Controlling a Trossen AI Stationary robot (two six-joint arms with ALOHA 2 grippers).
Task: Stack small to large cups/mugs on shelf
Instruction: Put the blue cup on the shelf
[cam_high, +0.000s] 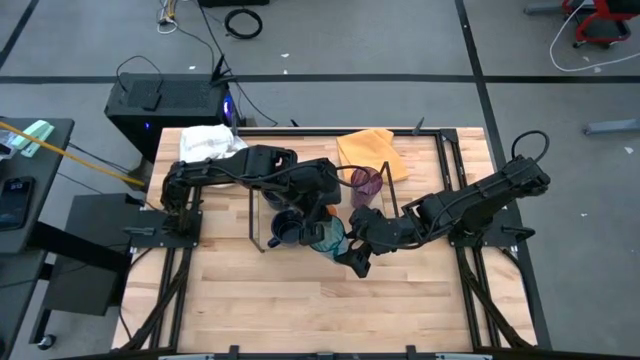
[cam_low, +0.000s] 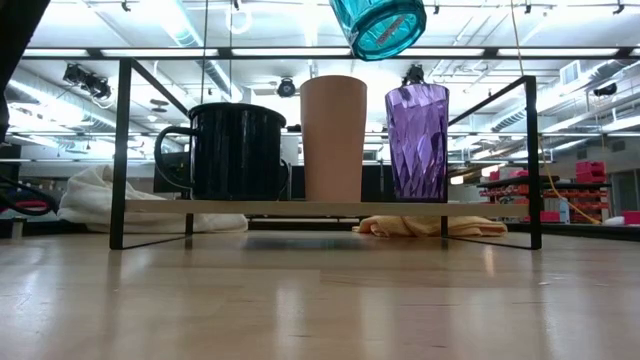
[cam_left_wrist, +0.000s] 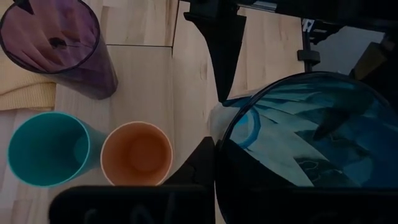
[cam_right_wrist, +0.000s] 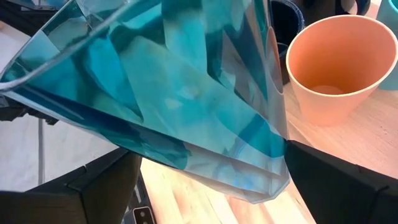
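A patterned teal tumbler (cam_low: 378, 22) hangs tilted high above the shelf (cam_low: 270, 208), with my left gripper (cam_left_wrist: 214, 168) shut on it. My right gripper (cam_right_wrist: 205, 180) is open, one finger on each side of the tumbler's body (cam_right_wrist: 174, 93); I cannot tell whether the fingers touch it. On the shelf board stand a navy mug (cam_low: 235, 150), an orange cup (cam_low: 333, 138) and a purple tumbler (cam_low: 417, 142). The left wrist view also shows a teal cup (cam_left_wrist: 46, 149) beside the orange cup (cam_left_wrist: 137, 154). From above, both grippers meet at the tumbler (cam_high: 328, 238). My left gripper holds the teal tumbler by its rim (cam_left_wrist: 219, 142), at the mouth's edge. One finger (cam_left_wrist: 199, 165) lies against the outside of the wall; the other is hidden behind the glass. The fingers slant down from the table's left. The tumbler hangs tilted, clear of the shelf.
A yellow cloth (cam_high: 365, 150) lies at the table's far side behind the shelf, and a white cloth (cam_high: 210, 142) at the far left corner. Black wire rails (cam_low: 122, 150) stand at both ends of the shelf. Bare wood (cam_high: 330, 310) stretches toward the near edge.
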